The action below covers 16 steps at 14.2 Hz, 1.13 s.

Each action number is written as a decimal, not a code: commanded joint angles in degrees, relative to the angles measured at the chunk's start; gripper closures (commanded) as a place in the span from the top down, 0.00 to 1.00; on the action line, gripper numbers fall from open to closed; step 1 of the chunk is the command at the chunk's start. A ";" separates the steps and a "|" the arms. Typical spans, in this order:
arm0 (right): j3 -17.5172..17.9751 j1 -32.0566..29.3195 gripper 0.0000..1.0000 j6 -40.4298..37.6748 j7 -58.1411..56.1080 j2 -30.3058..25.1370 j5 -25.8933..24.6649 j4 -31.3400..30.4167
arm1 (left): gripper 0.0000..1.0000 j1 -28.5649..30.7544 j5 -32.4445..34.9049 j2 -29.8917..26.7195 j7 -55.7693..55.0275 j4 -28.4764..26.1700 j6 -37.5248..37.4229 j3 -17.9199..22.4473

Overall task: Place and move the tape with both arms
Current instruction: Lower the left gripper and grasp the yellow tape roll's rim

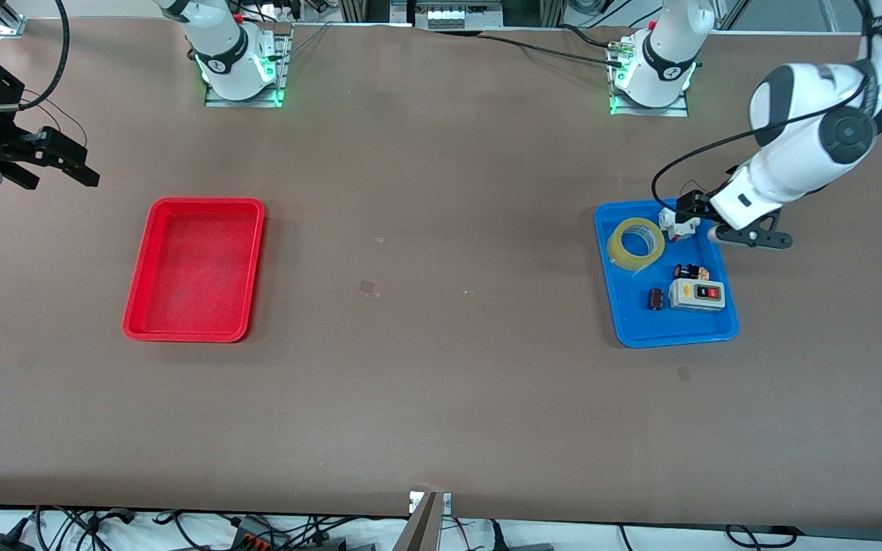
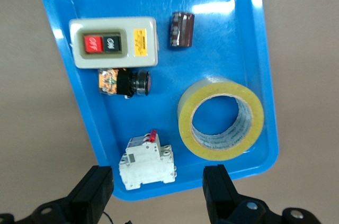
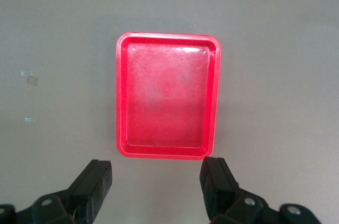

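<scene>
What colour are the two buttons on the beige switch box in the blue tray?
One red, one black, on the switch box; clearest in the left wrist view.

Right gripper point(image 3: 158, 189) is hanging over the brown table point(image 3: 280, 128), fingers spread wide. Red tray point(image 3: 121, 97) is sitting dead ahead at its 12 o'clock, scuffed floor showing. Couple of little clear scraps point(image 3: 30, 80) are lying on the table around its 10 o'clock.

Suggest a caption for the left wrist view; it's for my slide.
Open left claw above blue tray holding yellow tape.
</scene>
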 commanded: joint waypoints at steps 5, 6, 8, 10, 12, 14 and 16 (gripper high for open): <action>0.64 -0.11 1.00 -0.30 0.08 -0.37 -0.53 -0.09 | 1.00 -0.29 0.31 11.61 -4.69 0.33 9.02 -2.80; 0.64 -0.11 1.00 -0.30 0.08 -0.37 -0.53 -0.09 | 1.00 -0.20 -0.73 12.84 -4.69 0.50 9.72 -2.71; 0.64 -0.11 1.00 -0.30 0.08 -0.37 -0.53 -0.09 | 0.80 -0.29 -4.94 14.69 -6.78 0.59 10.95 -2.71; 0.64 -0.11 1.00 -0.39 0.08 -0.37 -0.53 -0.09 | 0.33 -0.37 -4.96 15.32 -7.94 0.59 10.96 -2.71; 0.64 -0.02 1.00 -0.39 0.17 -0.37 -0.53 -0.09 | 0.01 -0.37 -4.96 15.32 -7.41 0.59 10.79 -2.71; 0.64 -0.02 1.00 -0.39 0.08 -0.37 -0.53 0.00 | 0.00 -0.37 -4.96 14.71 -6.88 1.73 9.39 -2.71; 0.64 -0.02 1.00 -0.65 0.17 -0.46 -0.44 0.18 | 0.00 -0.37 -4.96 14.18 -7.14 5.92 3.53 -2.71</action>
